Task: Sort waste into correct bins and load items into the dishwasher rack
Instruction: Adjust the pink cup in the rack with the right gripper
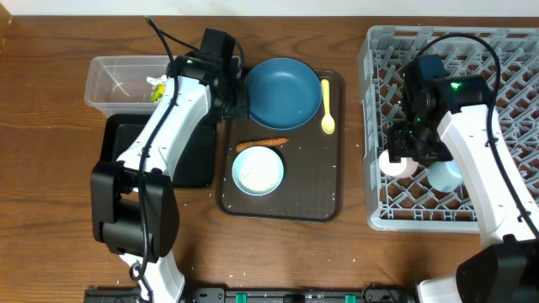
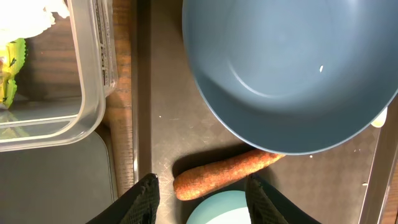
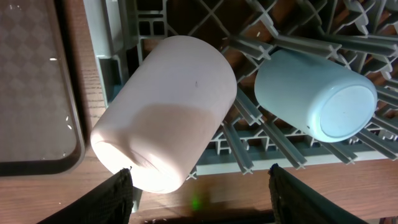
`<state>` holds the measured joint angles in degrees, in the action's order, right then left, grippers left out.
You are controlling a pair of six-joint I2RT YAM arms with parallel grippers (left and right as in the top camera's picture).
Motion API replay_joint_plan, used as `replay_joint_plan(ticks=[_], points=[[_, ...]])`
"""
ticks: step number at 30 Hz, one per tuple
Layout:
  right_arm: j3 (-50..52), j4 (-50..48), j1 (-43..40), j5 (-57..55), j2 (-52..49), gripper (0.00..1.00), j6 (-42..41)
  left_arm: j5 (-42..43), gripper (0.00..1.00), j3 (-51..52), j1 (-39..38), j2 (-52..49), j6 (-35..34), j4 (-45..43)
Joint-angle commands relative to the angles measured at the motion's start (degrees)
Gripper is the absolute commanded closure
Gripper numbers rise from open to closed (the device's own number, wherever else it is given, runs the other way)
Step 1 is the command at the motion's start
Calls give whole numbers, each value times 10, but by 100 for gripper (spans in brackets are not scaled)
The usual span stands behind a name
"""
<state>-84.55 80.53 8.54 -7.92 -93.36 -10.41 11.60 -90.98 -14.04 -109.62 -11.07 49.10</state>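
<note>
The thin orange carrot stick lies on the brown serving tray between the dark blue plate and the pale bowl. My left gripper is open just above the stick's left end; in the overhead view it sits at the plate's left edge. The clear tub holds white paper and green wrapper scraps. My right gripper is open over the rack's front left corner. There the pink cup lies tilted beside the light blue cup. The yellow spoon lies right of the plate.
The black tray lies below the clear tub, partly under my left arm. The dark brown serving tray sits in the middle, with the rack to its right. A few loose rice grains show.
</note>
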Motion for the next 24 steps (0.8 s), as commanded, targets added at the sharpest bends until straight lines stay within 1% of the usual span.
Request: replay_joint_plan(ticks=[1, 3, 12, 16, 20, 24], points=[[7, 1, -1, -29, -3, 32, -11, -8, 52, 8, 0, -2, 10, 3], [9, 2, -5, -46, -3, 32, -23, -8, 52, 8, 0, -2, 10, 3], [43, -8, -26, -48, -4, 33, -30, -19, 52, 8, 0, -2, 10, 3], [45, -9, -38, -69, -4, 33, -66, -19, 52, 8, 0, -2, 10, 3], [45, -8, -60, -66, -4, 34, -76, -19, 52, 8, 0, -2, 10, 3], [45, -8, -66, -47, -4, 33, -75, -19, 52, 8, 0, -2, 10, 3]])
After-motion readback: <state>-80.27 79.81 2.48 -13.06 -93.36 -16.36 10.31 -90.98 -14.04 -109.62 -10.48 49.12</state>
